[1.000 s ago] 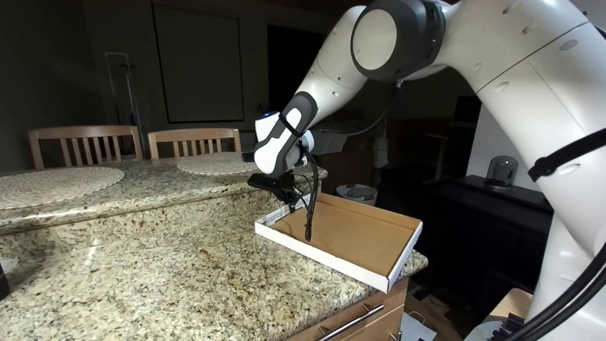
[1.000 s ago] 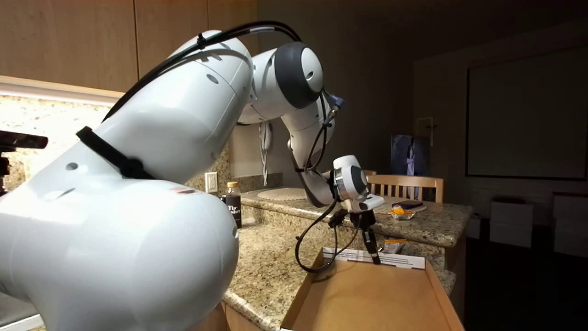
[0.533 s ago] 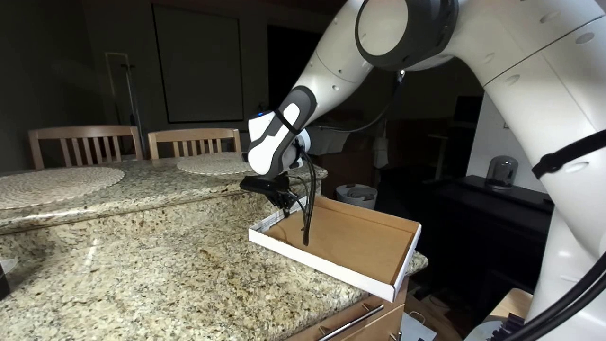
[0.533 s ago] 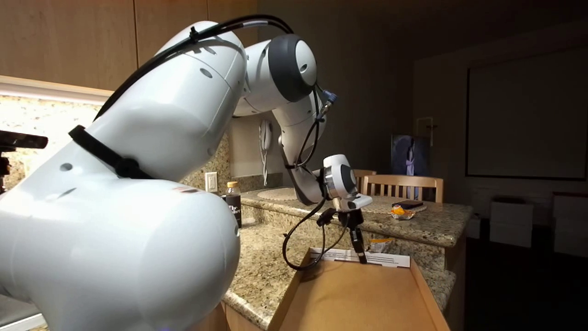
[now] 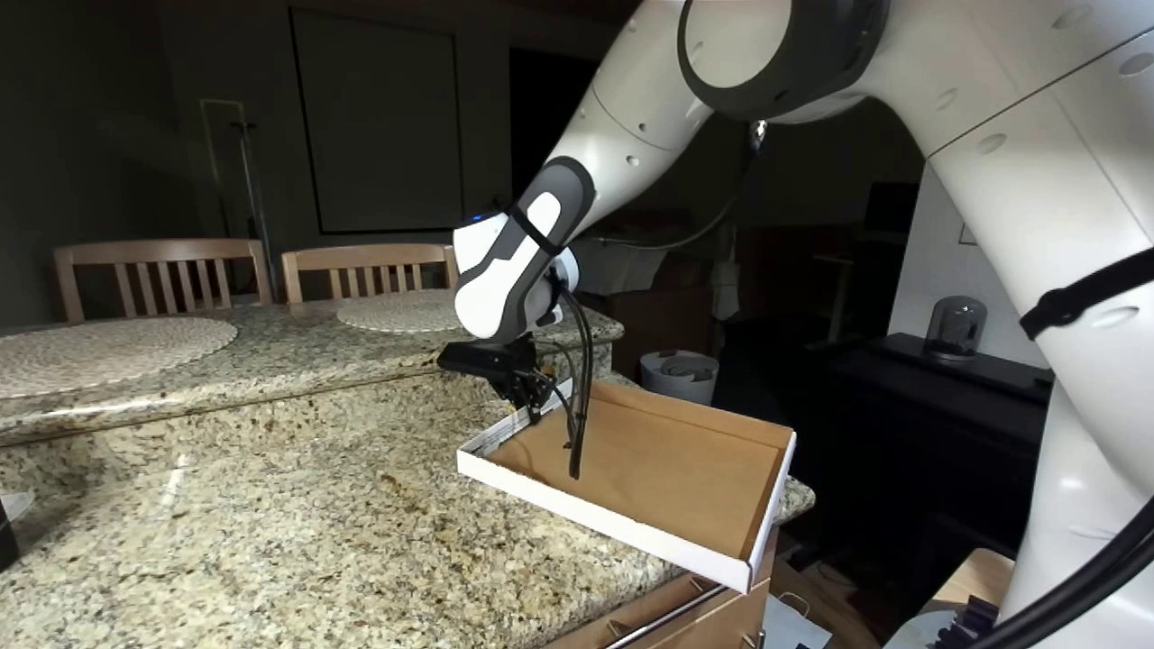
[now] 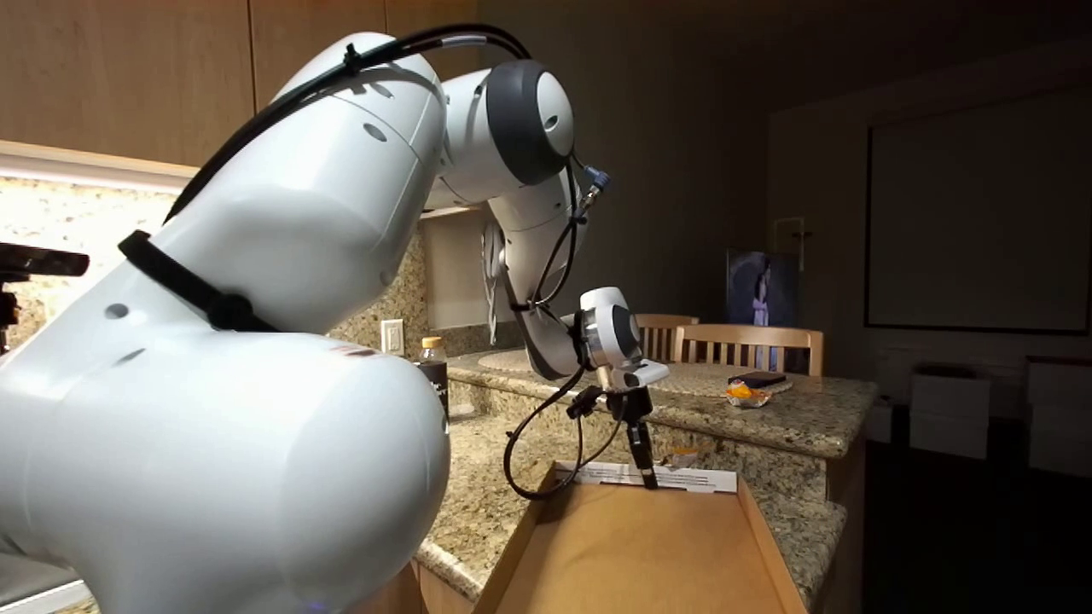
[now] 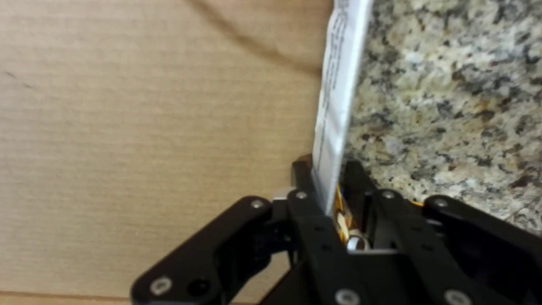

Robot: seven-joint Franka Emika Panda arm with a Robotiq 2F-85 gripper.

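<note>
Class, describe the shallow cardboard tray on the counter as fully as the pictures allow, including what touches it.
The tray looks like cardboard, brown inside and white outside, with low walls around a rectangular floor. One white end wall carries printed text too blurred to read. It lies open side up on the speckled counter, one corner jutting past the counter's edge. The gripper straddles the printed wall, one jaw inside, one outside; a gap shows on the outer side, inner contact is unclear.

Box point(image 5: 676, 469) on counter point(image 5: 343, 523) (1 corner point(image 5: 745, 571) overhanging), pincer point(image 7: 328, 168) astride box wall point(image 7: 338, 101), 2 chairs point(image 5: 162, 251) behind raised ledge point(image 5: 279, 347)
</note>
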